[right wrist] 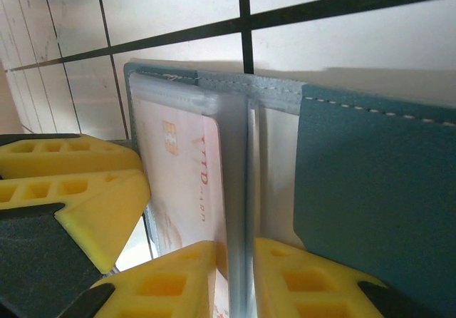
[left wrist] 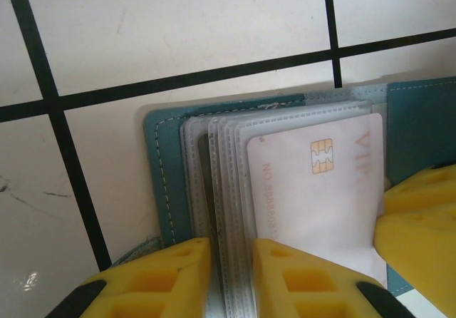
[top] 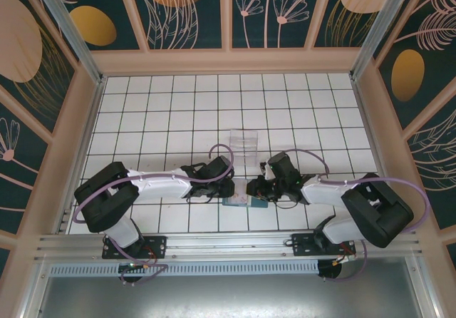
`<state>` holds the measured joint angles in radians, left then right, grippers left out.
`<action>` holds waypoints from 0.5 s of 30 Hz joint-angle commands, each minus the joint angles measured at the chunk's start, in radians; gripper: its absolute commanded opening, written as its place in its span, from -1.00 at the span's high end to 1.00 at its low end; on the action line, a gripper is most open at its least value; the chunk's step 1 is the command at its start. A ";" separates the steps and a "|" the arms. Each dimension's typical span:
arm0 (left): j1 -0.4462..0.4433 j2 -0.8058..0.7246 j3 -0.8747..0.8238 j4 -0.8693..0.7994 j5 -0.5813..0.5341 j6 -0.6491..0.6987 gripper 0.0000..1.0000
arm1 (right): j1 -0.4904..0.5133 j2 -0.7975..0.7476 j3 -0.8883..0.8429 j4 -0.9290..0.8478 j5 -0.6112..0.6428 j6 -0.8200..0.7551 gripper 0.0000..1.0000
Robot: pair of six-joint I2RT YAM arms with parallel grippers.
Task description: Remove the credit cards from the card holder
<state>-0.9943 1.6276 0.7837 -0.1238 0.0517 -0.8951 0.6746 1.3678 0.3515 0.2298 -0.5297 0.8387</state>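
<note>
The teal card holder (top: pixel 237 202) lies open on the tiled floor between my two grippers. In the left wrist view its teal cover (left wrist: pixel 159 168) frames a stack of clear plastic sleeves (left wrist: pixel 226 190). My left gripper (left wrist: pixel 231 245) is shut on the near edge of that stack. A pale credit card (left wrist: pixel 320 197) with a gold chip lies in the sleeve to the right. In the right wrist view my right gripper (right wrist: pixel 235 247) is shut on a sleeve (right wrist: pixel 239 175) that stands on edge. The same pale card (right wrist: pixel 182 182) is to its left and the teal flap (right wrist: pixel 370 182) to its right.
A clear plastic tray (top: pixel 242 144) stands just beyond the grippers. The other arm's yellow fingers (left wrist: pixel 420 225) (right wrist: pixel 71 179) sit close beside the wallet in each wrist view. White tiled floor (top: pixel 178 97) spreads out to the enclosure walls.
</note>
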 commanded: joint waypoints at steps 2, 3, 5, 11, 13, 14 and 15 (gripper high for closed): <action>-0.003 0.052 -0.002 -0.065 0.004 0.005 0.52 | -0.006 0.016 -0.032 0.080 -0.035 0.014 0.58; -0.003 0.052 -0.002 -0.065 0.004 0.005 0.53 | -0.007 0.014 -0.036 0.083 -0.035 0.016 0.59; -0.003 0.052 0.000 -0.066 0.005 0.005 0.53 | -0.007 0.010 -0.039 0.088 -0.035 0.016 0.62; -0.003 0.056 0.009 -0.080 -0.001 0.008 0.53 | -0.013 -0.002 -0.043 0.082 -0.033 0.017 0.73; -0.003 0.057 0.011 -0.086 -0.004 0.007 0.53 | -0.018 -0.007 -0.046 0.078 -0.033 0.016 0.77; -0.003 0.057 0.012 -0.088 -0.006 0.008 0.53 | -0.019 -0.011 -0.049 0.077 -0.035 0.015 0.79; -0.003 0.058 0.012 -0.091 -0.007 0.008 0.53 | -0.021 -0.016 -0.050 0.077 -0.035 0.015 0.81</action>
<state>-0.9943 1.6371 0.8013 -0.1429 0.0505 -0.8951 0.6636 1.3693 0.3225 0.2981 -0.5552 0.8486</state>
